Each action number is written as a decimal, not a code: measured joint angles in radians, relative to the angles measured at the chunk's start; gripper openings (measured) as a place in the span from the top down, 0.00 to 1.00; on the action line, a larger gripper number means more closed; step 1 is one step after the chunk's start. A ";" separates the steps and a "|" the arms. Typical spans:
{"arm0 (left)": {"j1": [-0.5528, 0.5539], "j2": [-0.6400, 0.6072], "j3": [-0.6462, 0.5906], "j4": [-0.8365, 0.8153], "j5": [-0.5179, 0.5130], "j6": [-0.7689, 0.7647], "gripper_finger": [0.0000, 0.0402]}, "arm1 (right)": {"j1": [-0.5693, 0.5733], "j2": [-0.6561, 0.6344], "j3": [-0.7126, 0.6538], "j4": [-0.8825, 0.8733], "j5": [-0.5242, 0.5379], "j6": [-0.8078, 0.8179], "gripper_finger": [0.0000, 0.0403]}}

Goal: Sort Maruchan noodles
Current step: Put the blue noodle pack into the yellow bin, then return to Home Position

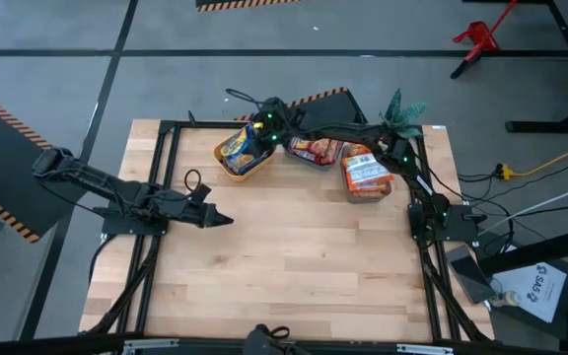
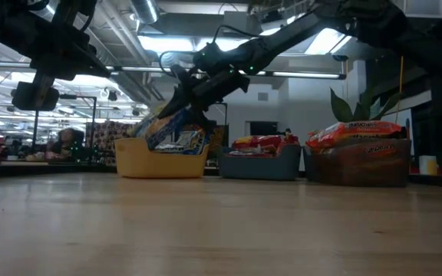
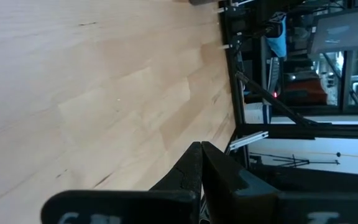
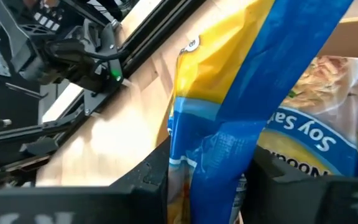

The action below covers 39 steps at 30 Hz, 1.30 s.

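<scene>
My right gripper [image 1: 256,131] reaches from the table's right side over the yellow bin [image 1: 227,166] at the far edge and is shut on a yellow-and-blue noodle packet [image 4: 222,93]. More yellow-and-blue packets [image 4: 328,93] lie in that bin. In the low view the gripper [image 2: 190,103] slants down over the bin [image 2: 159,165]. Red packets [image 1: 316,149] fill the grey bin [image 2: 259,167] beside it, and orange packets [image 1: 366,173] fill the dark bin [image 2: 359,170] on the right. My left gripper [image 1: 223,219] is shut and empty, well above the table's left middle, and also shows in its wrist view [image 3: 201,152]. My right gripper pinches the yellow-and-blue packet between its two fingers [image 4: 151,180], across the packet's bunched lower part [image 4: 207,180]. The fingers slant down from the table's right. The packet stands tilted over the yellow bin; whether its far end rests on the packets there, I cannot tell.
The three bins stand in a row along the far edge. A green plant [image 1: 402,113] stands at the far right corner. Bare wooden tabletop [image 1: 304,266] stretches from the bins to the near edge. Black frame rails [image 1: 161,177] run along the table's sides.
</scene>
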 joint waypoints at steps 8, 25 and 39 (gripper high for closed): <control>0.000 0.000 0.000 -0.001 -0.004 0.000 1.00 | 0.000 0.001 0.001 0.005 0.077 -0.057 0.71; 0.000 0.000 0.001 0.000 0.007 0.021 1.00 | -0.001 -0.017 0.122 -0.163 0.236 -0.146 0.37; 0.000 -0.001 0.001 0.072 -0.115 0.083 1.00 | -0.061 -0.238 0.338 -0.576 0.234 -0.255 0.37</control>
